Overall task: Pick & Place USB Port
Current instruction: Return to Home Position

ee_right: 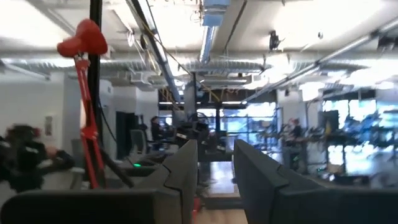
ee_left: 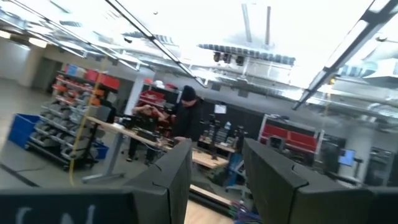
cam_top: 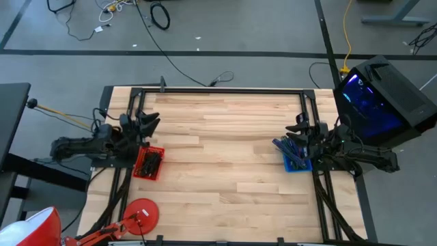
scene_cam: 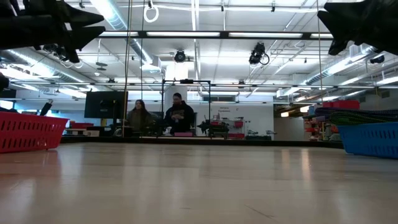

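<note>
Both arms sit at the outer edges of the wooden surface (cam_top: 225,157), one per side.

The left pincer (cam_top: 151,121) is up off the surface, next to the red bin (cam_top: 146,175) but not over it. Its own camera shows the two fingers (ee_left: 177,171) spread apart with nothing between them, just the room beyond. The black charger cables (cam_top: 150,162) are a dark tangle inside the red bin, close to that pincer but below it and not touching. From table height you can only see the bin's red mesh wall (scene_cam: 28,132) at the left edge, so the cables don't show from there.

The right pincer (cam_top: 298,126) is much the same: raised, fingers (ee_right: 186,165) apart and empty, parked beside the blue bin (cam_top: 298,168) on the far side of the surface. There's some dark stuff poking out of the blue bin, and I can't tell what it is.

The middle of the surface is bare wood between the two bins. Two people (scene_cam: 177,115) are standing way off in the room behind it.
</note>
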